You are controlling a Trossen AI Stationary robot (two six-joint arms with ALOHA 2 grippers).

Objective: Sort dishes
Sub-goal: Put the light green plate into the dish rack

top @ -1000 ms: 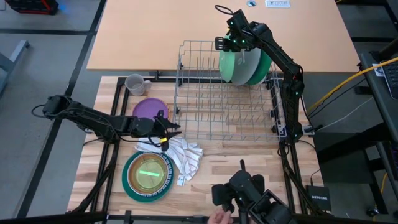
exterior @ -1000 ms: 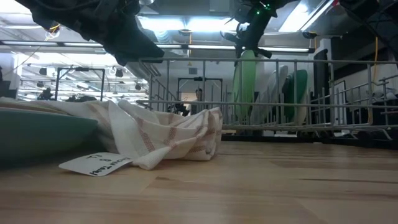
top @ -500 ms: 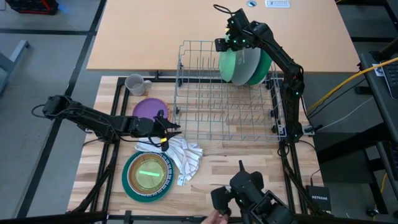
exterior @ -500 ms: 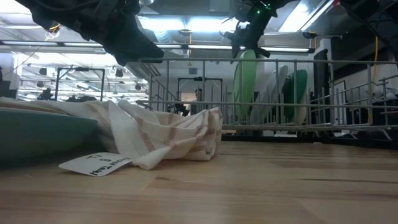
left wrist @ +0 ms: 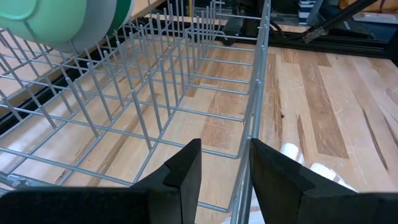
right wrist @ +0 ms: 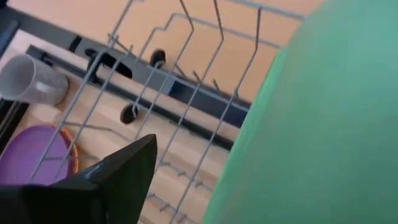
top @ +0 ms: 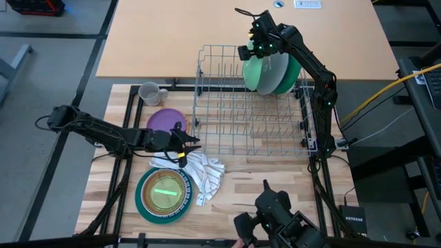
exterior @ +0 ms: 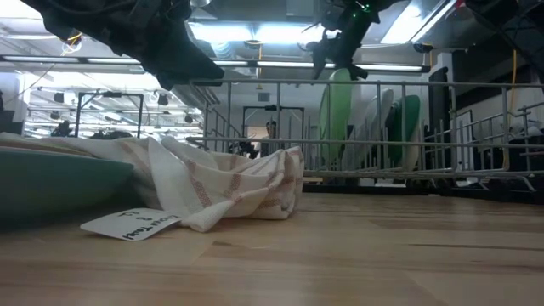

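Note:
A light green plate (top: 258, 74) stands on edge between the tines at the far right of the grey wire rack (top: 227, 124), with a pale plate (top: 273, 72) and a darker green one (top: 294, 72) behind it. My right gripper (top: 249, 49) is open over the light green plate's top rim (exterior: 340, 75); the right wrist view shows one finger (right wrist: 118, 174) beside the plate's face (right wrist: 311, 124). My left gripper (top: 193, 143) is open at the rack's near left corner, and a rim wire (left wrist: 244, 180) runs between its fingers. A purple plate (top: 162, 121), a grey mug (top: 149, 93) and a green stack (top: 164, 195) lie on the table. My right gripper has its fingers on either side of the light green plate's top rim; I cannot tell whether a finger touches it. My left gripper has the rack's rim wire in its gap, and I cannot tell whether either finger (left wrist: 186, 177) touches the wire.
A white striped cloth (top: 201, 172) lies crumpled between the green stack and the rack, under my left gripper. The rack's upright tines (left wrist: 155, 106) fill the middle of the table. A dark device (top: 275, 217) stands at the near edge.
My right gripper has opened and rolled a little above the light green plate, staying in place. The plate stands in the rack as before.

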